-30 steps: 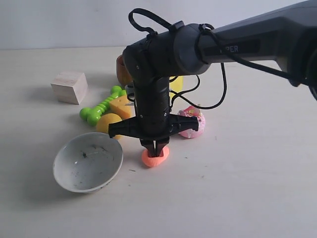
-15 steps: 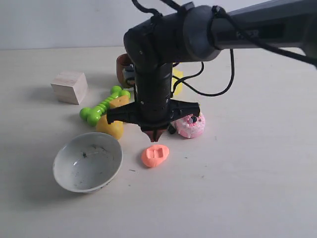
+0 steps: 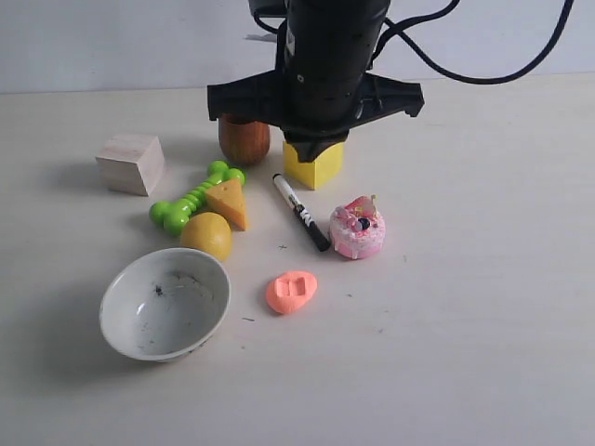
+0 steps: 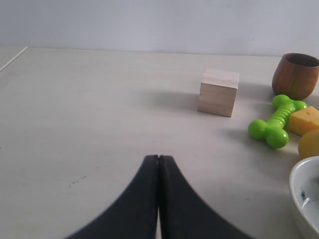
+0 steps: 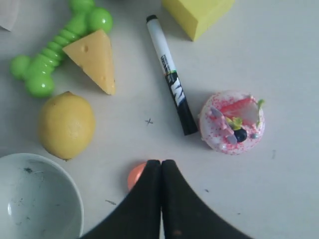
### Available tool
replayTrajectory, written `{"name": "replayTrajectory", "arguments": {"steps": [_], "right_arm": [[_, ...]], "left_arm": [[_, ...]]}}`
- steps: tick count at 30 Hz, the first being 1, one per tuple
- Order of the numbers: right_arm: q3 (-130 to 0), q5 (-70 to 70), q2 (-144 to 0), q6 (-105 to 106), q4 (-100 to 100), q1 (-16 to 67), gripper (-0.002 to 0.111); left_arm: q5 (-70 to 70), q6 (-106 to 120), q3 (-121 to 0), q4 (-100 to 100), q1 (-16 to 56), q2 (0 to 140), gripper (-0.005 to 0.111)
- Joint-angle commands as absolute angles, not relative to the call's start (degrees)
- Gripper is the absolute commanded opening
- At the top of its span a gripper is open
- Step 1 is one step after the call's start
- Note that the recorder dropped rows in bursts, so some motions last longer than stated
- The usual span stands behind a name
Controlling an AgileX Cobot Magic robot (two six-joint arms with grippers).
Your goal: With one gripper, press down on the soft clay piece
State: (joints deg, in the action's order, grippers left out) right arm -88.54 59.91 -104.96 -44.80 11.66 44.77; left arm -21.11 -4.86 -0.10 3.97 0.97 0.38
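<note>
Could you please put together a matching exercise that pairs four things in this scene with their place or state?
Things:
1. clay piece
2. marker
3. bowl
4. right pincer

Descriptions:
A. shut, pointing downward
B. orange, with a rectangular dent on top
C. lying between the cheese wedge and the pink cake
D. white, with dark specks inside

Pairs: 1-B, 2-C, 3-D, 4-A

Mostly hidden behind the closed right gripper (image 5: 160, 163) in its wrist view: clay piece (image 5: 133, 177), only an orange sliver showing. Cut off by that view's edges: bowl (image 5: 35, 204), yellow block (image 5: 197, 15). In the exterior view, arm (image 3: 325, 37) cropped at the top; tops of block and wooden cup (image 3: 244, 144) covered by the gripper.
</note>
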Motion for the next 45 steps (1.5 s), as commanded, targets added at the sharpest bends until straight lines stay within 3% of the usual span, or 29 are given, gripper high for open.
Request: {"name": "replayTrajectory", "arguments": {"steps": [1,10,22,35,45], "right_arm": [[-88.4,59.4,-104.1,-45.0,15.2,45.0,0.0],[-88.4,66.7,-102.9,-45.0,27.4,45.0,0.0],[-77.6,58.0,-84.4,-46.7,37.9,41.1,0.0],[-52.2,35.8,-67.2,-46.5,36.6,23.5,0.0],[-32.8,26.3,-43.0,-45.4,35.3,2.7,0.0]], "left_arm": [[-20.5,-4.6,0.0,3.8,1.3,0.0,0.0],[-20.5,-4.6,0.0,3.8,1.3,0.0,0.0],[-20.5,-4.6,0.0,3.8,1.3,0.0,0.0],[-20.5,-4.6,0.0,3.8,1.3,0.0,0.0],[-20.5,-4.6,0.0,3.8,1.3,0.0,0.0]]}}
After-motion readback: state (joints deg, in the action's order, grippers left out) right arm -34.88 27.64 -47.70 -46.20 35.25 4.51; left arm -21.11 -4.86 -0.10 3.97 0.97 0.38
